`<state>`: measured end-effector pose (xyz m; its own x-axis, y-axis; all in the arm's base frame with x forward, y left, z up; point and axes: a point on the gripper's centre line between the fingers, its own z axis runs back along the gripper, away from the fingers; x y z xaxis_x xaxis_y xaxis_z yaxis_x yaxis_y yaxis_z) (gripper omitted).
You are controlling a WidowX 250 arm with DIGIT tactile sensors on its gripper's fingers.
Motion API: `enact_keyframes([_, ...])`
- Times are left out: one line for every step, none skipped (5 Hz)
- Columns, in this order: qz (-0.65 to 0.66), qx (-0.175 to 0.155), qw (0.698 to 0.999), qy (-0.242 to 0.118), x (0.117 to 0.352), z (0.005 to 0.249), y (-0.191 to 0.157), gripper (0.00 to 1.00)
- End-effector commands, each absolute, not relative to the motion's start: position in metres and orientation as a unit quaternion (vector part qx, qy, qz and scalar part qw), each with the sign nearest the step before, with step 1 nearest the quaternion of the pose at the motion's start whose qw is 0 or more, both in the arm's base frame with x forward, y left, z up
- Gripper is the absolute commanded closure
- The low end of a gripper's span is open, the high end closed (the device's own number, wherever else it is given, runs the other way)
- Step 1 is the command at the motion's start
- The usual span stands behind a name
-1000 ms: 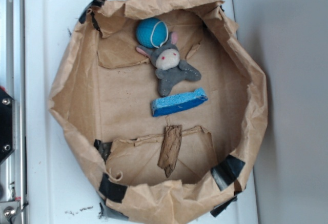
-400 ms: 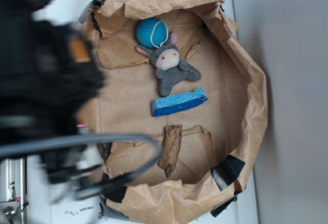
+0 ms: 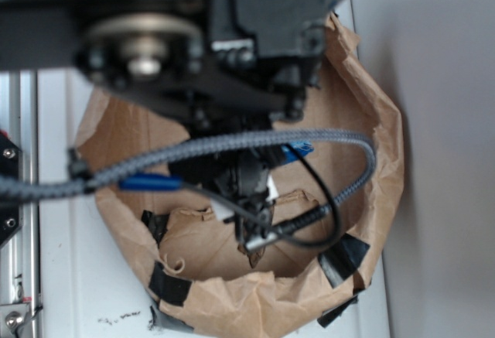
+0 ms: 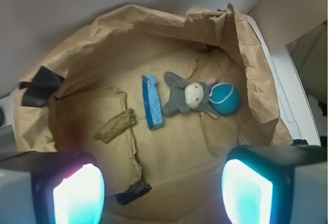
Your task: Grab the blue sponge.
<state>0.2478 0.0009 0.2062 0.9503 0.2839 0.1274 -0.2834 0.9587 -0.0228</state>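
The blue sponge [image 4: 152,102] lies flat on the floor of a brown paper bin [image 4: 246,55], its long side next to a grey plush [image 4: 187,97]. In the exterior view only a blue corner of the sponge [image 3: 300,150] shows past the arm. My gripper [image 4: 163,193] hangs high above the bin's near part, well short of the sponge. It is open, with two glowing pads [image 4: 78,196] wide apart and nothing between them.
A round blue ball [image 4: 225,99] with a white seam rests against the plush's head. A piece of brown wood or bark lies left of the sponge. Black tape patches [image 4: 38,85] mark the bin's crumpled walls. The arm and its cables [image 3: 232,145] cover the bin's far half.
The arm has swung in from the left and now hangs over the bin, hiding the ball, the plush and most of the sponge in the exterior view. The objects have not moved.
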Motion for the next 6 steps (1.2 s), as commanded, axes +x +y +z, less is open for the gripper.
enact_keyframes([0.026,0.014,0.997,-0.070,0.238,0.176,-0.001,0.00])
enact_keyframes([0.029,0.061,0.997,-0.038,0.244,0.139,0.001,0.00])
enact_keyframes([0.025,0.111,0.993,-0.024,0.249,0.110,0.004,0.00])
enact_keyframes([0.051,0.120,0.991,-0.012,0.262,0.099,0.015,0.00])
enact_keyframes([0.110,0.077,0.991,-0.011,0.271,0.101,0.029,0.00])
enact_keyframes([0.140,0.037,0.989,-0.031,0.274,0.103,0.024,0.00])
